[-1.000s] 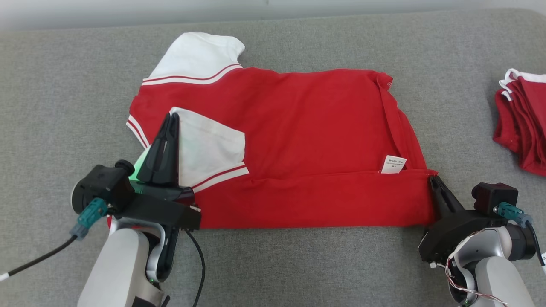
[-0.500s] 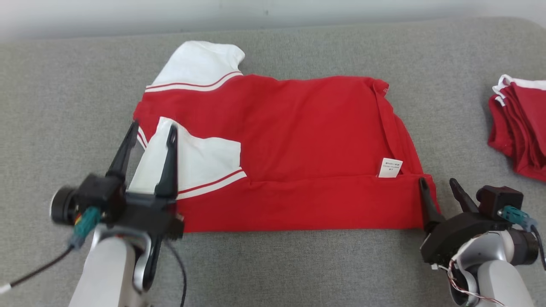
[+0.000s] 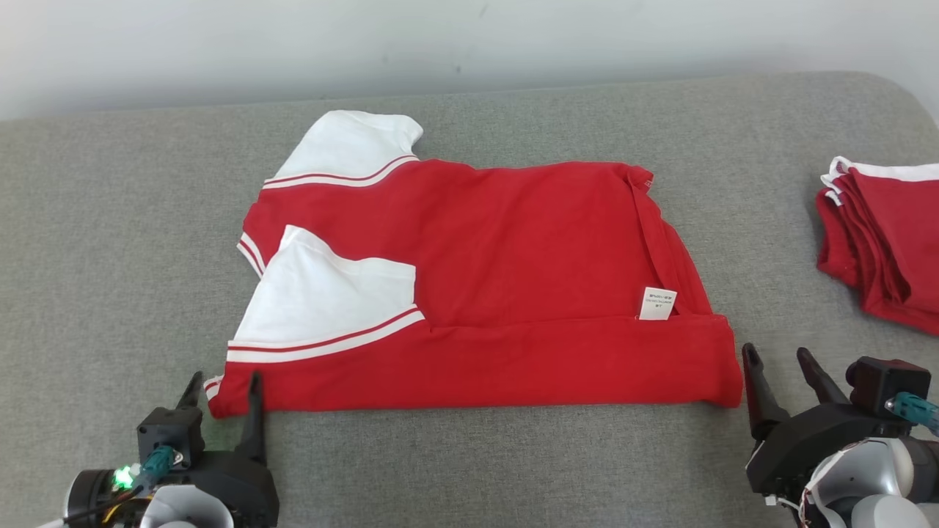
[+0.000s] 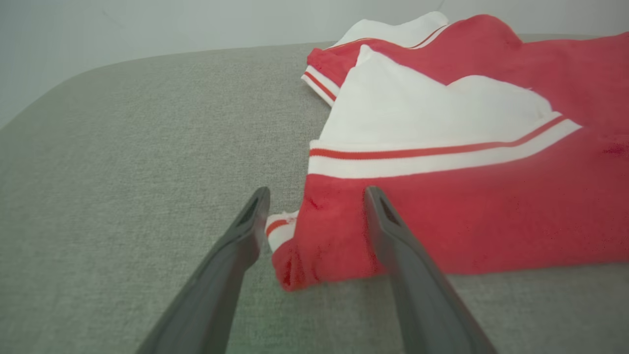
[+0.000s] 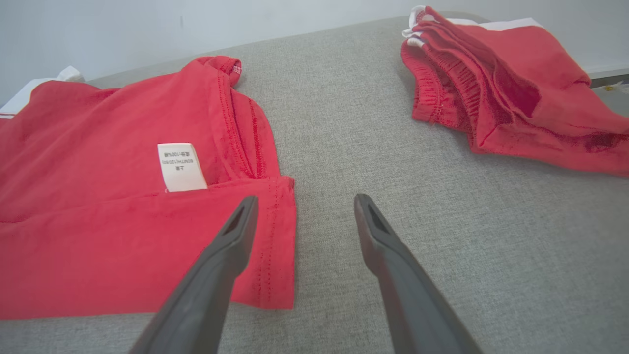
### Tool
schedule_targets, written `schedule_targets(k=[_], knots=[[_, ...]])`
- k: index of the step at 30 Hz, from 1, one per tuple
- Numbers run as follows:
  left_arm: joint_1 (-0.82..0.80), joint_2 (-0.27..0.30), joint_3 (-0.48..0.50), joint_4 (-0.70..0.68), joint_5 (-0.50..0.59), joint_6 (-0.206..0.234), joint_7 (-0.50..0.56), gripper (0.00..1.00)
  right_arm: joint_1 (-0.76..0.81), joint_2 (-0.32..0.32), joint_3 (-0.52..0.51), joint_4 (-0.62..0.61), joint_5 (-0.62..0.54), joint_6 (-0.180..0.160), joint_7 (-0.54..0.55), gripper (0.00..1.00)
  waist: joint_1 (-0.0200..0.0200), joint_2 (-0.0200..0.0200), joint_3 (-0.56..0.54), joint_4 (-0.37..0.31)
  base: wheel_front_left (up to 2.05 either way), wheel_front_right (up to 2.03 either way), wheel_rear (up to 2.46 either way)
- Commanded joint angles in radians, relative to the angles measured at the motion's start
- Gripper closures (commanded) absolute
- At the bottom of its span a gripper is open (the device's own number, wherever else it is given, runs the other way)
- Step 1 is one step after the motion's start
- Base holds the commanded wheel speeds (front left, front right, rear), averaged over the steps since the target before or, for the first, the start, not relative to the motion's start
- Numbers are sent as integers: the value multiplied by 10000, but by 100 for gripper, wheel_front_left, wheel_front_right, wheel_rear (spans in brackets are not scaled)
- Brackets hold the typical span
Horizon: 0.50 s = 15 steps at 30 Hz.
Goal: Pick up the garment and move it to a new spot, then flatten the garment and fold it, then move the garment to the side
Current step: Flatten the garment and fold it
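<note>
change: left gripper (image 3: 225,378) and right gripper (image 3: 775,352) released, drew back, both spread and empty | shirt (image 3: 513,249): flat just ahead, between them, near edge folded over | meaning: first fold likely done, more remain

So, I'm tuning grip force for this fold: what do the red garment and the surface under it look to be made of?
The garment looks like a soft, matte knit, possibly cotton or a blend. It lies limp and creased, with stitched hems and a sewn-in care label. The surface looks like grey woven upholstery cloth, matte, and the wrist views show a coarse weave.
</note>
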Motion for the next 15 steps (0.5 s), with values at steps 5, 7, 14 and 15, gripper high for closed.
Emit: schedule_targets(k=[5, 7, 14, 15], knots=[[-51, -158, 326, 400, -279, 709, 679, 0, 165, 76, 148, -221, 13, 7, 200, 0, 1, 1, -16, -101, 0, 0, 0], [-46, -216, 382, 450, -339, 849, 970, 0, 193, 92, 196, -266, -40, 7, 253, 0, 1, 1, -21, -135, 0, 0, 0], [56, -316, 301, 449, -657, 691, 1606, 100, 197, 111, 293, -207, -76, 7, 530, 0, 1, 1, 17, -198, 0, 0, 0], [94, -327, 303, 433, -729, 647, 1657, 100, 172, 113, 294, -195, -106, 7, 567, 0, 1, 1, 25, -204, 0, 0, 0]])
